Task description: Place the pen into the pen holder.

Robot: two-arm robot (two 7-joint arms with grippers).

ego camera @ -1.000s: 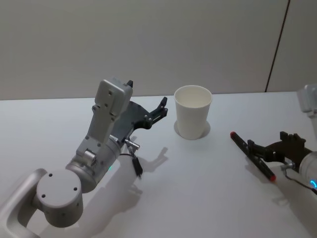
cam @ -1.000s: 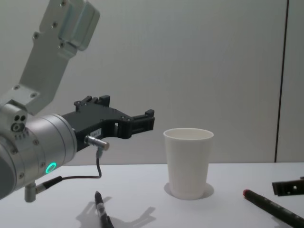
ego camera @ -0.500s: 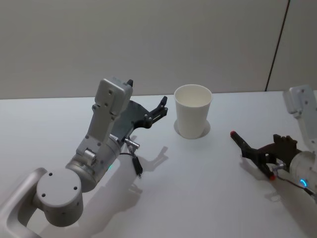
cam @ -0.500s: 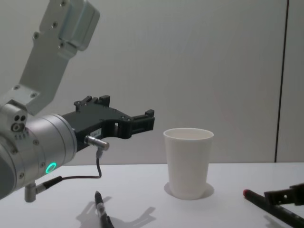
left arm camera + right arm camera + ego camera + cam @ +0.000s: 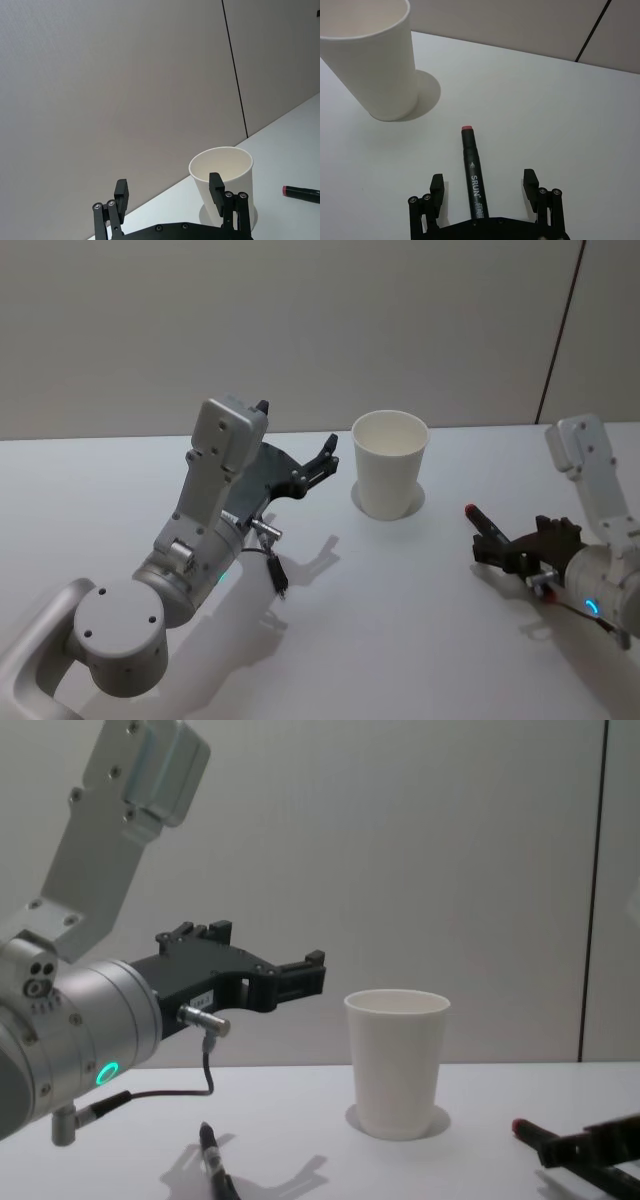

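Currently right gripper [image 5: 483, 178] has jaws apart, straddling the pen [image 5: 472, 170] lying flat on the table [image 5: 570, 125], apart from the pen holder [image 5: 372, 60]. Risk: pen looks off-centre, so closing may roll or skew it. Left gripper [image 5: 169, 185], also spread, hovers by the holder

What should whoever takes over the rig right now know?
Left pincer: open, empty, raised left of the white paper cup pen holder, which stands upright on the white table.
Right pincer: open, low, straddling the black marker pen with red end, which lies on the table right of the cup.
A thin dark pen lies by the left arm.
Done: no pen in the cup.
Left: close on the marker, lift, drop it in.
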